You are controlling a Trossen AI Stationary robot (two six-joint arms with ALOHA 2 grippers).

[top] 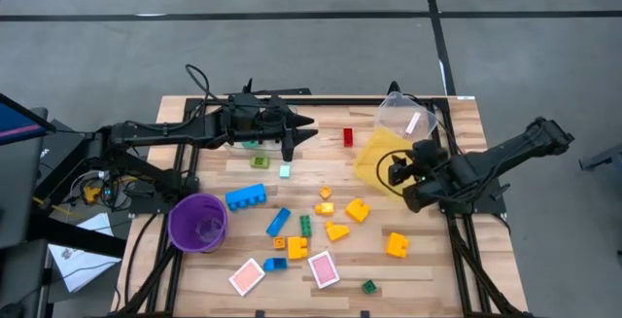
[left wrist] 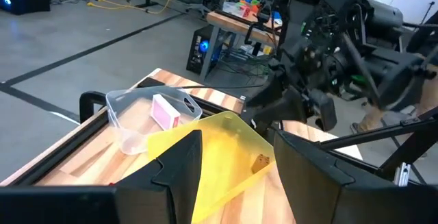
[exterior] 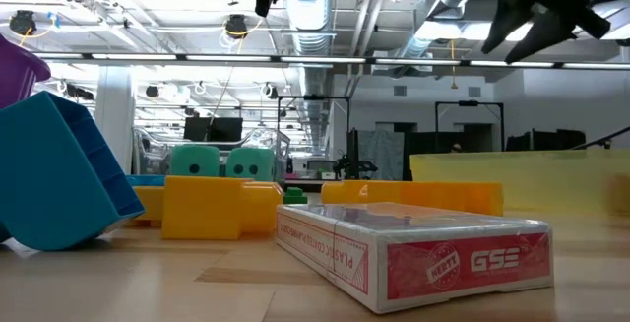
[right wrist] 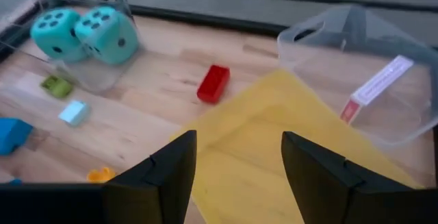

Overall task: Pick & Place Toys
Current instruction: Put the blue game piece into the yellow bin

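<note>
A boxed pink card deck (exterior: 418, 253) sat right in front of the low camera, with a blue brick (exterior: 59, 179) and yellow bricks (exterior: 212, 207) beside it, all on the table (top: 428, 269). By my read the job was barely begun: one pink card (right wrist: 378, 87) lay in the clear tub (right wrist: 359, 59) at the back right, and perhaps a small orange piece (left wrist: 261, 161) in the yellow bin (top: 381, 153). Everything else was still out: bricks (top: 330, 223) strewn across the middle, a red brick (top: 348, 136) by the bin, two pink cards (top: 284, 273) at the near edge, two cyan dice (right wrist: 83, 32) at the back. The left gripper (top: 292, 131) hung over the back, fingers spread, holding nothing. The right gripper (top: 397, 174) hovered beside the bin, fingers likewise apart and empty.
</note>
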